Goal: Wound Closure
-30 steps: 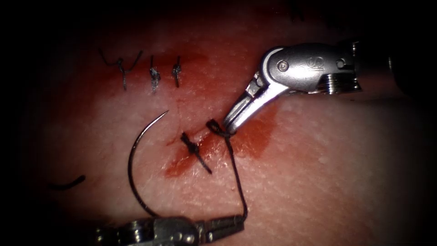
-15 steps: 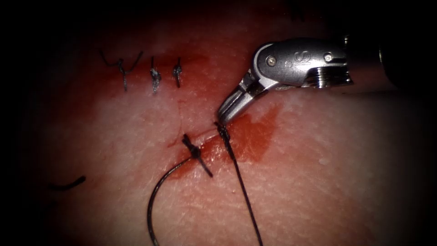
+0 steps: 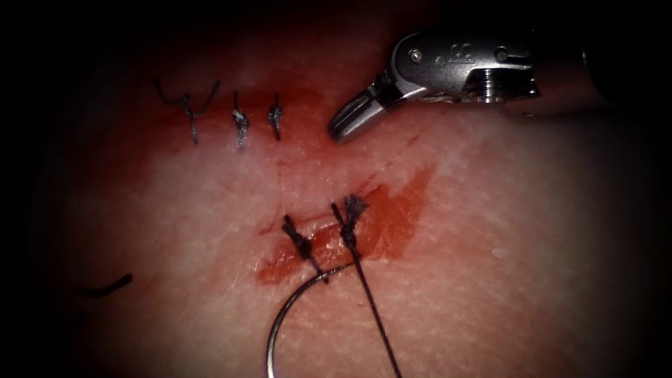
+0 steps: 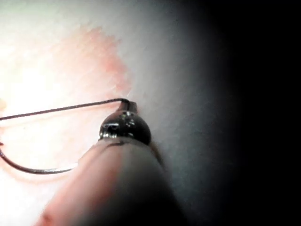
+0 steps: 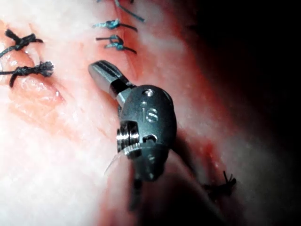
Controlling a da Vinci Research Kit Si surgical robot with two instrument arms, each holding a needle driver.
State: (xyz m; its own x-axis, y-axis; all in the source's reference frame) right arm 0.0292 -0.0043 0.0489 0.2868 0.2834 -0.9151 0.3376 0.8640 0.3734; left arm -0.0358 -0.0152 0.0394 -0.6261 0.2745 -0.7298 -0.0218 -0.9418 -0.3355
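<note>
My right tool [image 3: 341, 130] hovers above the tissue [image 3: 490, 280], upper right of the knots, jaws shut on nothing; its jaws [image 5: 99, 69] look closed in the right wrist view too. A fresh knot [image 3: 348, 234] with a frayed free end [image 3: 355, 204] sits on the red fluid [image 3: 395, 206]. Its thread [image 3: 374, 315] runs taut down out of the endoscope view. My left tool [image 4: 130, 107] is shut on that thread [image 4: 61, 109]. The curved needle [image 3: 283, 315] hangs at my left tool and reaches up to just below the knots, also seen as a needle arc [image 4: 28, 168].
An older knot [image 3: 297, 241] sits just left of the fresh one. Three finished stitches [image 3: 240, 122] line the upper left. A cut bit of thread [image 3: 105, 285] lies at the far left.
The right tool let go of the thread end and rose up and away. The left tool drew down out of the endoscope view, pulling the thread taut and dragging the needle rightward and down.
</note>
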